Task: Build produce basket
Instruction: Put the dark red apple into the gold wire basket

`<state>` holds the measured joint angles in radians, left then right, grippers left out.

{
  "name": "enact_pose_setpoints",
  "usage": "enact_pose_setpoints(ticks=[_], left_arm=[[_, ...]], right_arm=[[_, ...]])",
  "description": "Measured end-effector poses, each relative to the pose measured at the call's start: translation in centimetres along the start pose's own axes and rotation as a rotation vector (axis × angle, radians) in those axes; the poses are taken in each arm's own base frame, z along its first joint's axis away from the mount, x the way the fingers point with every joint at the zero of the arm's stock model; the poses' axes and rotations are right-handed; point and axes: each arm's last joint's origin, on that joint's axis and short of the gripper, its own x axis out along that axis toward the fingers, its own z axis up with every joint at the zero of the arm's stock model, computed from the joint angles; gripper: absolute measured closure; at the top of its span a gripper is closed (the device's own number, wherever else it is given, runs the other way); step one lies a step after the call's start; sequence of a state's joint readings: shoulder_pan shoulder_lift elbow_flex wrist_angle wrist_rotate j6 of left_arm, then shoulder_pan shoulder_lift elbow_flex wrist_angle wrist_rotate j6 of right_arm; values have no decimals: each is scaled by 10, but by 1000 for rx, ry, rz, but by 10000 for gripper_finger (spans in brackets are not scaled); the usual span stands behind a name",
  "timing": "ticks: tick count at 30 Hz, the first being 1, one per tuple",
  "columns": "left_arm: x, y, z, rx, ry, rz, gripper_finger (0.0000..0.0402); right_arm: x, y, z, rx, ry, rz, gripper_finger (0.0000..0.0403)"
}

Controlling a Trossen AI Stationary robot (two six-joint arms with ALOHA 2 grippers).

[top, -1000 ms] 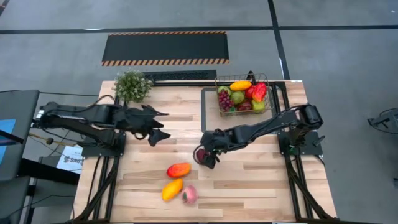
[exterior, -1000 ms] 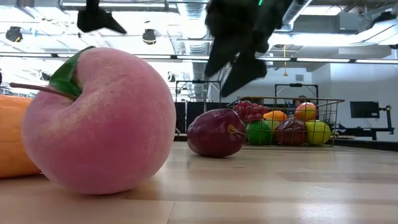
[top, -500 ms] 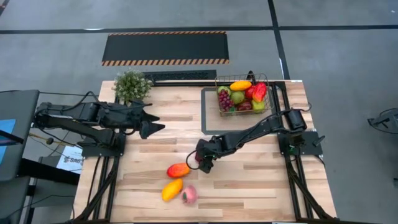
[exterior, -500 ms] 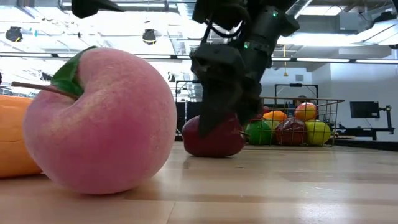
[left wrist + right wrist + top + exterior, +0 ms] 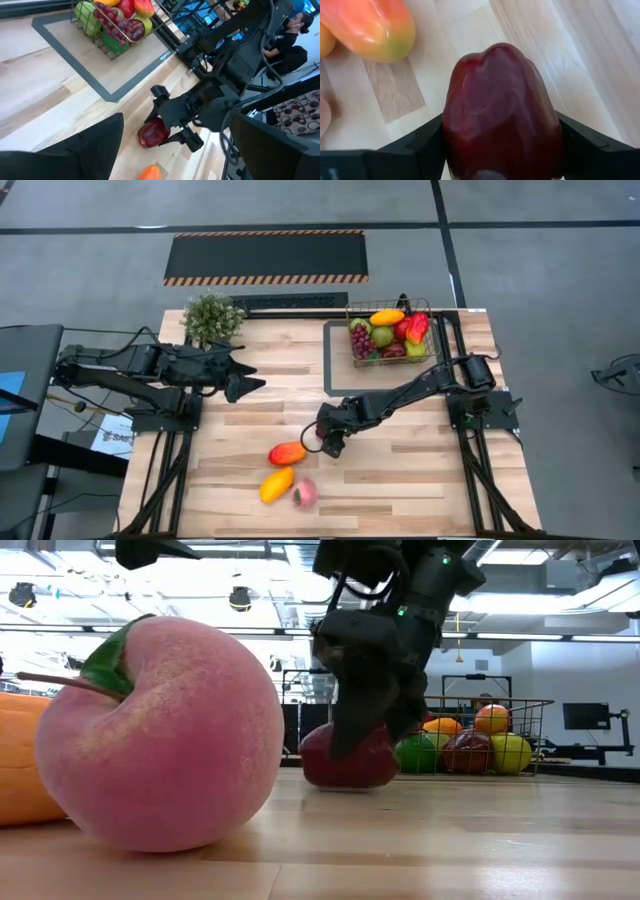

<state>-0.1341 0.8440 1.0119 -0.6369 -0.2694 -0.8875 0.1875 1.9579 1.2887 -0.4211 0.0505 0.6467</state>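
A dark red fruit (image 5: 500,110) lies on the wooden table near its middle (image 5: 319,430), and my right gripper (image 5: 327,438) has come down over it with a finger on either side. My left gripper (image 5: 247,376) hangs open above the table's left part, holding nothing. The wire basket (image 5: 390,332) stands on a grey-framed mat (image 5: 340,375) at the far right, filled with several fruits. A red-orange mango (image 5: 287,452), an orange fruit (image 5: 277,484) and a pink peach (image 5: 304,493) lie loose toward the near edge. My right gripper pinches the dark red fruit between its two fingers (image 5: 422,142), one on each side of the fruit's wide middle (image 5: 455,125). The fingers slant down at it from the table's right side. The fruit's underside (image 5: 350,783) still rests on the table.
A potted green plant (image 5: 212,317) stands at the table's far left corner. Bare wood lies between the loose fruits and the mat. In the low view the peach (image 5: 160,735) fills the near left.
My right gripper has come down over the dark red fruit and its fingers have closed in on the fruit's sides; the fruit stays on the table. My left gripper has risen, then kept still.
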Motion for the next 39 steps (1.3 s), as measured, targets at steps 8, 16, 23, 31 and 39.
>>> enact_pose_setpoints(ticks=[8, 16, 23, 31, 39], left_arm=[[0, 0, 0, -52, -3, 2, 55], [0, 1, 1, -61, -22, 17, 55], [0, 1, 1, -82, -50, 38, 55], [0, 2, 3, -90, -86, 66, 55], [0, 3, 3, -95, -97, 75, 55]], right_arm=[[-64, -13, 24, 24, -119, 52, 95], [-150, -83, 53, 198, -294, -37, 93], [-191, -156, 54, 403, -326, -250, 92], [-193, -217, 52, 564, -253, -390, 92], [-171, -236, 45, 418, -25, -458, 92]])
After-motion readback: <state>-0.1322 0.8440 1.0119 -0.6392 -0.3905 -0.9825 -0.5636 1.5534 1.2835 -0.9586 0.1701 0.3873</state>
